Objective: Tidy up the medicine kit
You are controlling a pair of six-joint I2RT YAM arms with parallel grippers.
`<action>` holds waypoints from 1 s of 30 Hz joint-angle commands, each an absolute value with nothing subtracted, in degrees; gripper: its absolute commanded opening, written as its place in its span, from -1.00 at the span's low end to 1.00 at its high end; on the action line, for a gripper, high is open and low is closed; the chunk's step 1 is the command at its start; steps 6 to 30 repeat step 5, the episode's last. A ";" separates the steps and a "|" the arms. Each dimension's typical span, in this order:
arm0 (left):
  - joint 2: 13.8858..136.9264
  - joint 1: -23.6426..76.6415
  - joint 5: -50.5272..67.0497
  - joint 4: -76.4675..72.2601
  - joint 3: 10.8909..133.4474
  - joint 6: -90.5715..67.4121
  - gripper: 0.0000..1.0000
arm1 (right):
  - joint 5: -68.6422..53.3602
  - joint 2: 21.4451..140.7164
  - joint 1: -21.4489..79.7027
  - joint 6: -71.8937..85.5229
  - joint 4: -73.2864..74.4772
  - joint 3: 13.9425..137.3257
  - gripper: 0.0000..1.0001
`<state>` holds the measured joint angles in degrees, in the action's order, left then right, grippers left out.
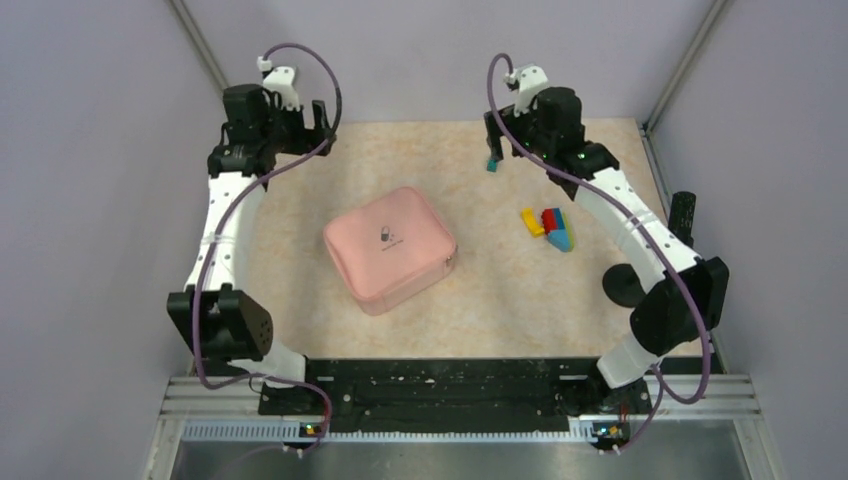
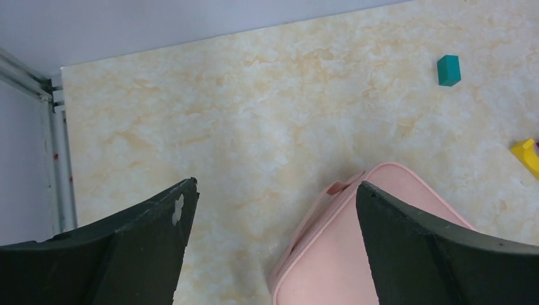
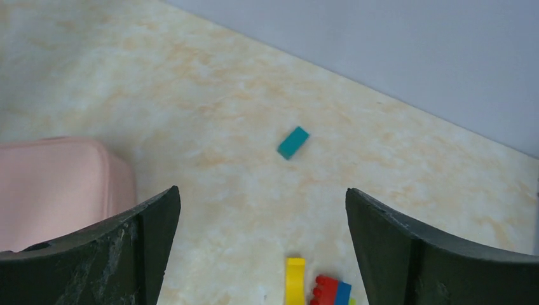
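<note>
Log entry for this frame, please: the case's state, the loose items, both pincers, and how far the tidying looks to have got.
case: pink case, lid down, lying at an angle in the middle of the table
loose items: one teal block alone toward the far edge; a cluster of coloured blocks (yellow, red, blue) right of the case
left pincer: open, empty, raised beyond the case's far left corner
right pincer: open, empty, raised near the teal block
progress: nothing visibly packed; the blocks lie outside the case
</note>
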<state>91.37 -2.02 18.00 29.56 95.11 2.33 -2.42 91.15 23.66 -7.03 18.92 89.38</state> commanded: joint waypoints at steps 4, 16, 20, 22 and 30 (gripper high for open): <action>81.35 -1.90 12.86 25.56 83.08 2.52 0.97 | 16.12 87.97 23.48 -3.27 18.63 87.82 0.98; 80.89 -1.82 13.13 24.37 82.46 1.99 0.97 | 16.02 87.58 23.48 -2.76 17.52 86.86 0.98; 80.89 -1.82 13.13 24.37 82.46 1.99 0.97 | 16.02 87.58 23.48 -2.76 17.52 86.86 0.98; 80.89 -1.82 13.13 24.37 82.46 1.99 0.97 | 16.02 87.58 23.48 -2.76 17.52 86.86 0.98; 80.89 -1.82 13.13 24.37 82.46 1.99 0.97 | 16.02 87.58 23.48 -2.76 17.52 86.86 0.98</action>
